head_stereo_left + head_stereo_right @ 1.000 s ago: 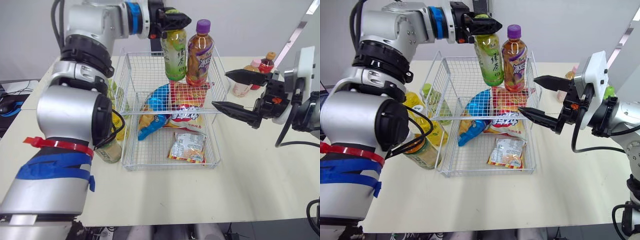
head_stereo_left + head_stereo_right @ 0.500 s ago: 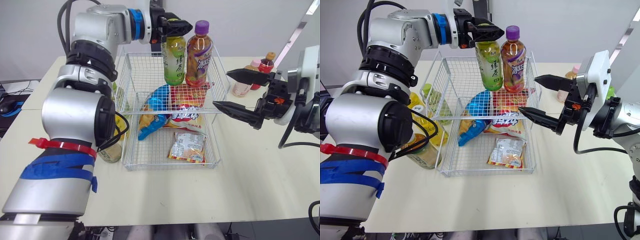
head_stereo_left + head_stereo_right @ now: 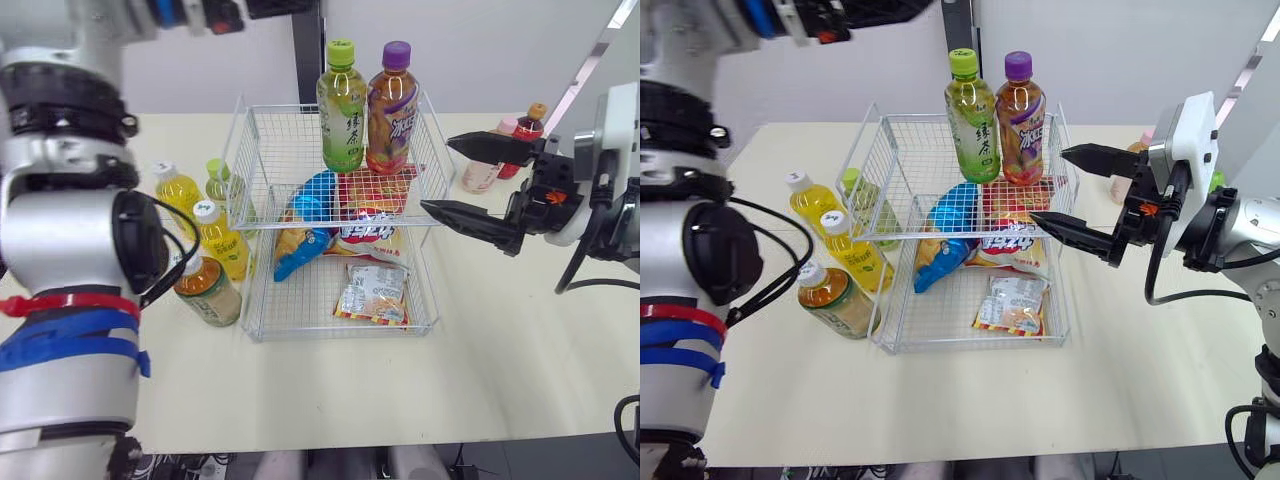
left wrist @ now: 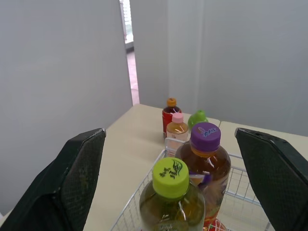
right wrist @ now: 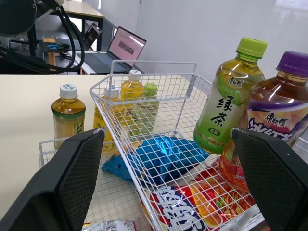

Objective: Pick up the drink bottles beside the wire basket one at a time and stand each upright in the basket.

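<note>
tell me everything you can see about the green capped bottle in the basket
The green bottle is clear plastic with a lime-green cap, pale yellow-green drink and a green label with printed characters. It stands upright at the far end of the basket, right against the purple-capped bottle on its right. Nothing grips it.

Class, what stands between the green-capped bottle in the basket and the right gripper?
The purple-capped bottle, then the basket's wire wall, as the left eye view shows.
</note>
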`<action>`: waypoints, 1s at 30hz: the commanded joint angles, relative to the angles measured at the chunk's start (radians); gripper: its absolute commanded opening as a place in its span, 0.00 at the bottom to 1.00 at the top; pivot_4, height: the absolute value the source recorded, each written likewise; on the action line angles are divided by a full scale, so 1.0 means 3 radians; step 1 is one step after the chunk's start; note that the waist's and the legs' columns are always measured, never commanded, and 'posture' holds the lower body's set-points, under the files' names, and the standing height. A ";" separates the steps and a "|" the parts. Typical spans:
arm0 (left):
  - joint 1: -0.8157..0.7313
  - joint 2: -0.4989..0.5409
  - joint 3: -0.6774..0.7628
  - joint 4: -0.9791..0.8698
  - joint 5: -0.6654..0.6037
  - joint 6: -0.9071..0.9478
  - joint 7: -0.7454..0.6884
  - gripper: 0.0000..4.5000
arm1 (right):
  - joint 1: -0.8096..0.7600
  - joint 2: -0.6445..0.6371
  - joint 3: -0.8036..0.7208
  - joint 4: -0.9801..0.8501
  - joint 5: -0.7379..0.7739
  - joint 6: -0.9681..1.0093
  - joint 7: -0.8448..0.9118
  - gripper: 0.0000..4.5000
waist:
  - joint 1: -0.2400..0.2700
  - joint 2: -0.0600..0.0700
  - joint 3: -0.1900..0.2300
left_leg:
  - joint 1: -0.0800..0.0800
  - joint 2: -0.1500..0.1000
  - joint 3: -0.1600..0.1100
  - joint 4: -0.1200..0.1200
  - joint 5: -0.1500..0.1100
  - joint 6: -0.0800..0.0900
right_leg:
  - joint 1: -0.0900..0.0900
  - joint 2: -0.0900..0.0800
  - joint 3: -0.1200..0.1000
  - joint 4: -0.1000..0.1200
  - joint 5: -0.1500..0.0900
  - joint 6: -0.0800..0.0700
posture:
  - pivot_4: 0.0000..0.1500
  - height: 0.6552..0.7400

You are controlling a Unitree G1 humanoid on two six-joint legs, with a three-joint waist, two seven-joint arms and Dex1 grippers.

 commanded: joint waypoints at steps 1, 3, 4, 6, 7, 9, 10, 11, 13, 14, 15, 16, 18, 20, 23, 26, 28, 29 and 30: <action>0.0277 0.0258 0.0315 -0.0751 -0.0237 0.0247 0.0210 1.00 | -0.0084 0.0021 0.0064 0.0001 0.0023 -0.0074 0.0085 1.00 | 0.0004 0.0000 0.0000 | 0.0000 0.0000 -0.0001 0.0002 0.0000 0.0000 | 0.0000 0.0000 0.0000 0.0003 0.0000 0.0000 | 1.00 1.00; 0.0515 0.0362 0.0425 -0.1064 -0.0304 0.0338 0.0360 1.00 | -0.0100 0.0037 0.0122 0.0031 -0.0010 -0.0101 0.0121 1.00 | 0.0007 0.0000 0.0000 | 0.0000 0.0000 -0.0002 0.0002 0.0000 0.0000 | 0.0000 0.0000 0.0000 0.0003 0.0000 0.0000 | 1.00 1.00; 0.0702 0.0446 0.0494 -0.1255 -0.0317 0.0366 0.0423 1.00 | -0.0122 0.0053 0.0166 0.0064 -0.0039 -0.0122 0.0148 1.00 | 0.0007 0.0000 0.0000 | 0.0000 0.0000 -0.0003 0.0002 0.0000 0.0000 | 0.0000 0.0000 -0.0001 0.0003 0.0000 0.0000 | 1.00 1.00; 0.1201 0.0649 0.0696 -0.1660 -0.0329 0.0398 0.0543 1.00 | -0.0206 0.0103 0.0294 0.0184 -0.0142 -0.0190 0.0211 1.00 | 0.0008 0.0002 -0.0001 | 0.0001 0.0000 0.0000 0.0002 0.0000 -0.0001 | 0.0000 -0.0001 0.0002 0.0003 0.0000 -0.0001 | 1.00 1.00; 0.1403 0.0707 0.0804 -0.1815 -0.0356 0.0433 0.0619 1.00 | -0.0247 0.0127 0.0347 0.0249 -0.0194 -0.0224 0.0241 1.00 | 0.0003 0.0004 -0.0002 | 0.0003 0.0000 0.0000 0.0002 0.0000 -0.0001 | 0.0001 -0.0001 0.0003 0.0004 0.0000 -0.0001 | 1.00 1.00; 0.1863 0.0791 0.1055 -0.2082 -0.0329 0.0450 0.0844 1.00 | -0.0327 0.0167 0.0458 0.0404 -0.0324 -0.0336 0.0354 1.00 | 0.0005 0.0004 -0.0002 | 0.0007 0.0002 0.0003 0.0001 0.0000 -0.0001 | 0.0001 -0.0001 0.0006 0.0006 0.0000 -0.0001 | 1.00 1.00; 0.2044 0.0799 0.1204 -0.2187 -0.0327 0.0526 0.0989 1.00 | -0.0357 0.0186 0.0498 0.0475 -0.0374 -0.0386 0.0412 1.00 | 0.0009 0.0004 -0.0002 | 0.0008 0.0002 0.0001 0.0001 0.0001 -0.0001 | 0.0000 0.0000 0.0005 0.0009 0.0000 -0.0002 | 1.00 1.00; 0.2266 0.0814 0.1358 -0.2301 -0.0320 0.0513 0.1076 1.00 | -0.0387 0.0205 0.0541 0.0553 -0.0434 -0.0448 0.0477 1.00 | 0.0010 0.0004 -0.0002 | 0.0008 0.0003 0.0000 0.0001 0.0001 -0.0001 | 0.0001 0.0000 0.0004 0.0009 0.0000 -0.0002 | 1.00 1.00; 0.2687 0.0831 0.1634 -0.2501 -0.0346 0.0489 0.1159 1.00 | -0.0447 0.0246 0.0607 0.0703 -0.0533 -0.0544 0.0587 1.00 | 0.0013 0.0004 -0.0002 | 0.0008 0.0003 0.0000 0.0002 0.0000 -0.0001 | 0.0000 0.0000 0.0004 0.0011 -0.0001 -0.0003 | 1.00 1.00; 0.2907 0.0844 0.1752 -0.2577 -0.0363 0.0447 0.1142 1.00 | -0.0477 0.0264 0.0630 0.0772 -0.0570 -0.0583 0.0639 1.00 | 0.0012 0.0004 -0.0002 | 0.0008 0.0003 0.0000 0.0001 0.0000 -0.0001 | 0.0000 0.0000 0.0005 0.0008 0.0000 -0.0003 | 1.00 1.00; 0.3107 0.0835 0.1892 -0.2635 -0.0413 0.0473 0.1134 1.00 | -0.0508 0.0280 0.0650 0.0843 -0.0605 -0.0618 0.0692 1.00 | 0.0016 0.0004 -0.0002 | 0.0008 0.0002 0.0001 0.0001 0.0000 -0.0001 | 0.0001 -0.0001 0.0005 0.0008 0.0000 -0.0003 | 1.00 1.00; 0.3256 0.0826 0.2000 -0.2673 -0.0464 0.0498 0.1135 1.00 | -0.0532 0.0292 0.0663 0.0900 -0.0634 -0.0649 0.0739 1.00 | 0.0019 0.0004 -0.0002 | 0.0008 0.0002 0.0001 0.0001 0.0000 -0.0001 | 0.0000 -0.0001 0.0005 0.0007 0.0000 -0.0004 | 1.00 1.00; 0.3638 0.0804 0.2152 -0.2724 -0.0484 0.0383 0.1087 1.00 | -0.0576 0.0310 0.0690 0.1005 -0.0694 -0.0711 0.0828 1.00 | 0.0038 0.0004 -0.0002 | 0.0008 0.0002 0.0001 0.0001 0.0001 -0.0002 | 0.0001 -0.0002 0.0005 0.0006 0.0000 -0.0004 | 1.00 1.00; 0.4013 0.0722 0.2284 -0.2809 -0.0520 0.0291 0.1061 1.00 | -0.0596 0.0321 0.0703 0.1065 -0.0744 -0.0761 0.0899 1.00 | 0.0047 0.0005 -0.0003 | 0.0010 0.0002 0.0003 0.0000 0.0000 -0.0001 | 0.0004 -0.0004 0.0007 0.0001 0.0001 -0.0006 | 1.00 1.00; 0.4447 0.0528 0.2435 -0.2926 -0.0611 0.0153 0.1104 1.00 | -0.0583 0.0329 0.0701 0.1070 -0.0804 -0.0828 0.0955 1.00 | 0.0073 0.0006 -0.0003 | 0.0012 0.0003 0.0003 -0.0002 0.0000 -0.0002 | 0.0005 -0.0008 0.0007 -0.0003 0.0003 -0.0009 | 1.00 1.00; 0.4741 0.0382 0.2501 -0.3026 -0.0695 0.0107 0.1178 1.00 | -0.0555 0.0342 0.0679 0.0976 -0.0804 -0.0797 0.0945 1.00 | 0.0092 0.0005 -0.0003 | 0.0012 0.0007 0.0001 -0.0002 -0.0001 -0.0002 | 0.0005 -0.0010 0.0005 -0.0007 0.0006 -0.0014 | 1.00 1.00; 0.4865 0.0295 0.2510 -0.3034 -0.0740 0.0046 0.1232 1.00 | -0.0508 0.0375 0.0679 0.0695 -0.0719 -0.0651 0.0798 1.00 | 0.0097 0.0005 -0.0003 | 0.0011 0.0008 0.0001 -0.0003 -0.0001 -0.0002 | 0.0005 -0.0011 0.0005 -0.0009 0.0007 -0.0015 | 1.00 1.00; 0.4885 0.0267 0.2500 -0.3038 -0.0772 0.0034 0.1274 1.00 | -0.0491 0.0385 0.0686 0.0587 -0.0694 -0.0599 0.0744 1.00 | 0.0098 0.0006 -0.0003 | 0.0011 0.0008 0.0000 -0.0004 -0.0001 -0.0002 | 0.0005 -0.0011 0.0004 -0.0010 0.0007 -0.0016 | 1.00 1.00; 0.4878 0.0243 0.2467 -0.3046 -0.0813 0.0040 0.1319 1.00 | -0.0480 0.0396 0.0690 0.0504 -0.0672 -0.0556 0.0708 1.00 | 0.0098 0.0006 -0.0003 | 0.0012 0.0008 0.0000 -0.0004 -0.0001 -0.0002 | 0.0005 -0.0013 0.0005 -0.0009 0.0007 -0.0016 | 1.00 1.00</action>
